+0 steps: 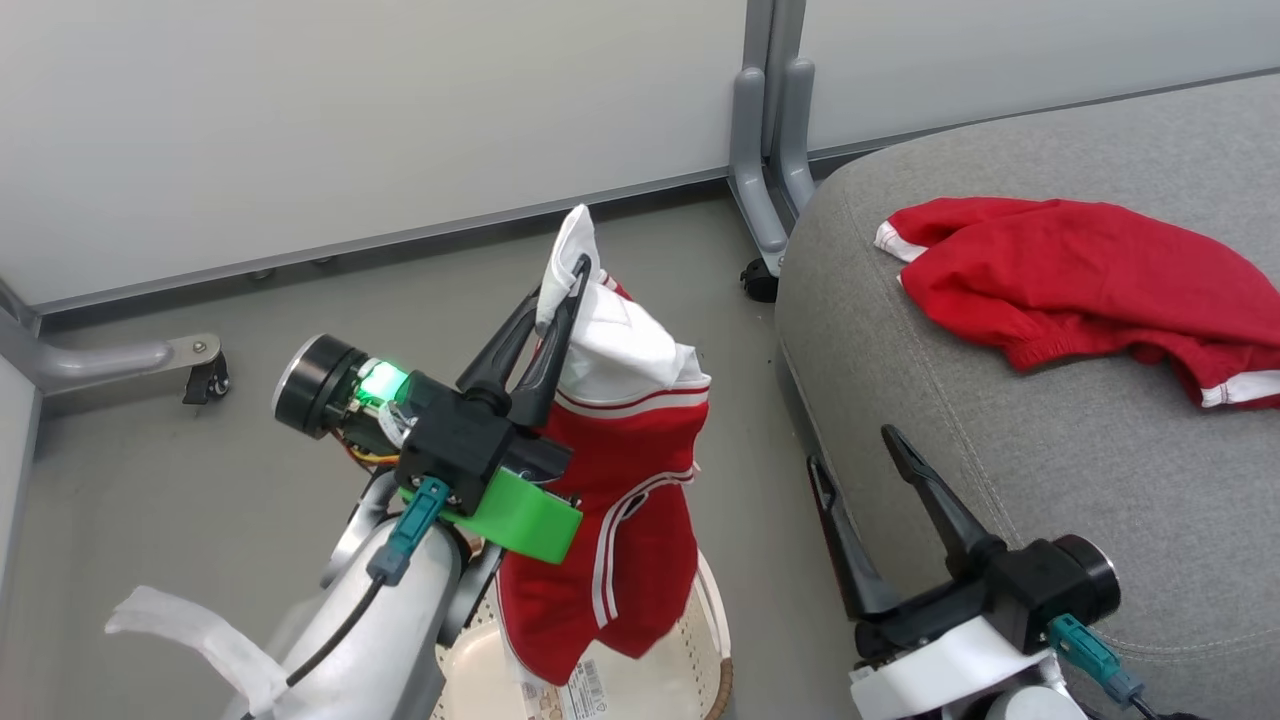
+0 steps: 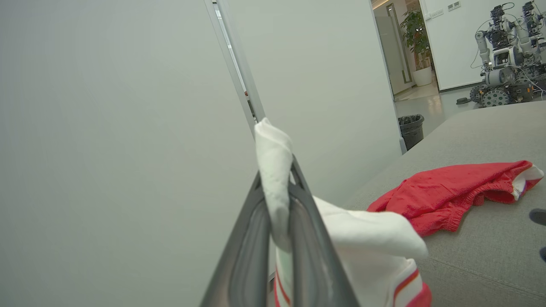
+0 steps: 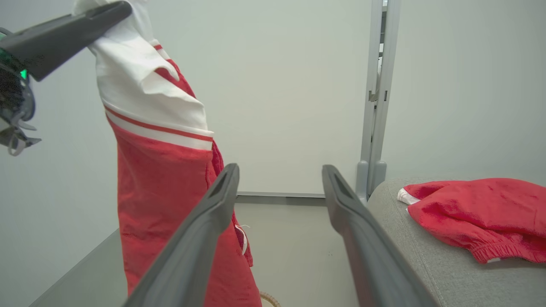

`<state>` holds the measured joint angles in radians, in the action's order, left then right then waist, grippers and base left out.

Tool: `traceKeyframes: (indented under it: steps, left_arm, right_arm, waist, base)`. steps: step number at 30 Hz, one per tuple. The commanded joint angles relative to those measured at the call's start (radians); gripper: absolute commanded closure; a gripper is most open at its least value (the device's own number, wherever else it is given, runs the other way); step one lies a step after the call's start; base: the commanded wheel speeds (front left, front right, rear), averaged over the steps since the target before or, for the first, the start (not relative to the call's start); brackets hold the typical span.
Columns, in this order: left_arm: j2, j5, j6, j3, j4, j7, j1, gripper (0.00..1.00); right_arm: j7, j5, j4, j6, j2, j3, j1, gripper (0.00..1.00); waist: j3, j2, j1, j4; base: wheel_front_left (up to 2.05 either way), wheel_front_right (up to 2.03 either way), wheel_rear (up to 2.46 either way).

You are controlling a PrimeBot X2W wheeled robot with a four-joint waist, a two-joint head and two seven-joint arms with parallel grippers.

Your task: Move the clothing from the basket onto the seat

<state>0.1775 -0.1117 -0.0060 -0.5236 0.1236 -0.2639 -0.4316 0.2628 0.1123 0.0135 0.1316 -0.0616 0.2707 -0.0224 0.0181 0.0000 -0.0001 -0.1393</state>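
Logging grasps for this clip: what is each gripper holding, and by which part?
The left gripper, jaws shut, holds the red jersey by a bunched white fold at its top end. The right gripper has its jaws open, holding nothing.

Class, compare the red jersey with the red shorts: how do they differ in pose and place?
The jersey hangs from the shut left claw above the basket; the shorts lie crumpled on the seat. The jersey shows a white panel with stripes; the shorts only white hems. Both are red with white trim.
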Motion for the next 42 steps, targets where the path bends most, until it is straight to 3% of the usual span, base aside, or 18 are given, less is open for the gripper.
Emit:
traceKeyframes:
  steps: [1, 7, 13, 22, 35, 36, 37, 42]
  left_arm:
    - [-0.007, 0.005, -0.005, -0.006, -0.007, -0.001, -0.022, 1.00]
    - [-0.040, 0.016, -0.028, -0.040, -0.011, -0.001, -0.066, 1.00]
    - [-0.072, 0.027, -0.055, -0.094, -0.029, -0.001, -0.105, 1.00]
    - [-0.100, 0.026, -0.074, -0.177, -0.058, 0.021, -0.147, 1.00]
    - [-0.111, 0.004, -0.092, -0.248, -0.048, 0.066, -0.178, 1.00]
    - [-0.110, 0.000, -0.094, -0.252, -0.047, 0.068, -0.178, 1.00]
    - [-0.107, -0.001, -0.095, -0.254, -0.044, 0.070, -0.179, 1.00]
    - [-0.093, -0.030, -0.099, -0.254, -0.015, 0.075, -0.174, 1.00]
  right_arm:
    - [0.003, 0.018, 0.002, -0.002, -0.003, 0.022, 0.020, 0.00]
    - [0.003, 0.065, -0.027, -0.002, -0.025, 0.105, 0.072, 0.00]
    - [0.003, 0.042, -0.111, -0.002, -0.022, 0.116, 0.118, 0.00]
    - [0.003, 0.009, -0.176, -0.002, -0.006, 0.073, 0.169, 0.00]
    - [0.003, -0.031, -0.159, -0.002, 0.009, 0.006, 0.153, 0.00]
    - [0.003, -0.024, -0.169, -0.002, 0.009, 0.024, 0.154, 0.44]
    - [0.003, -0.021, -0.171, -0.002, 0.010, 0.037, 0.158, 1.00]
    - [0.003, 0.010, -0.192, -0.002, -0.004, 0.087, 0.173, 1.00]
  waist:
    - [0.000, 0.0000, 0.0001, 0.002]
    - [0.005, 0.0000, 0.0001, 0.016]
    - [0.003, 0.0000, 0.0001, 0.032]
    - [0.004, 0.0000, 0.0001, 0.048]
    - [0.003, 0.0000, 0.0001, 0.074]
    - [0.002, 0.0000, 0.0001, 0.076]
    - [0.002, 0.0000, 0.0001, 0.077]
    - [0.003, 0.0000, 0.0001, 0.080]
  base:
    - [0.00, 0.00, 0.00]
    - [0.00, 0.00, 0.00]
    - [0.00, 0.00, 0.00]
    - [0.00, 0.00, 0.00]
    - [0.00, 0.00, 0.00]
    - [0.00, 0.00, 0.00]
    - [0.00, 0.00, 0.00]
    - [0.00, 0.00, 0.00]
